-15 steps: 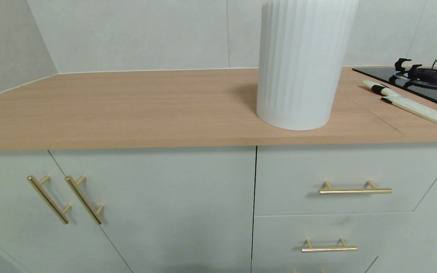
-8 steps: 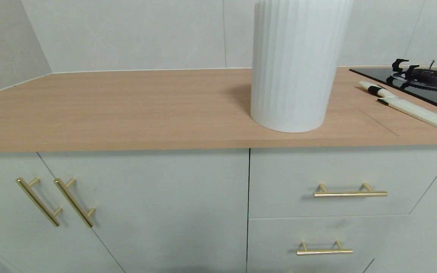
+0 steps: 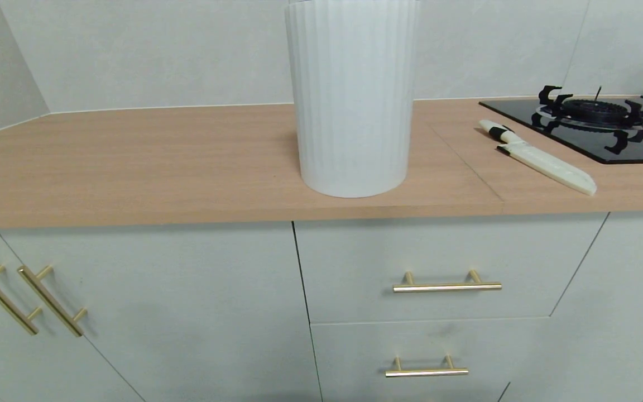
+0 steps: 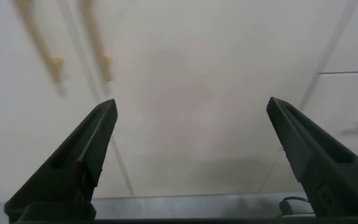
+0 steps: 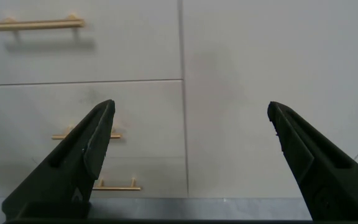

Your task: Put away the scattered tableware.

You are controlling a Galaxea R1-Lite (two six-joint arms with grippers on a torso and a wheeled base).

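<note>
**A:** What differs from a second ago?

**B:** Only the view. The head camera has swung toward the robot's right, so the whole scene sits further left and more of the stove shows. The things keep their places relative to each other.

**A:** Then take me through it, biggest first.

**B:** The cabinet fronts (image 3: 187, 312) are flat, matt, pale grey panels. Over them lies the worktop (image 3: 132, 167), a long slab with a warm wood grain. A tall white container (image 3: 352, 100) stands upright on it near the front edge. It is round, and its wall is ribbed from top to bottom. To its right is the hob (image 3: 572, 137), glossy black glass with a black burner grate (image 3: 595, 109).

**A:** And the jaws?

**B:** The left gripper (image 4: 189, 106) has its dark, wedge-shaped fingers spread wide, facing a cabinet door. It holds nothing and touches nothing. The right gripper (image 5: 189, 107) is likewise spread wide and empty, in front of the drawer fronts.

**A:** The tableware?

**B:** One knife (image 3: 542, 166) lies flat on the worktop just beside the hob, well apart from the container. It is cream-white with black bands on the grip. The smallest things are the slim brass bar handles (image 3: 447, 287).
</note>
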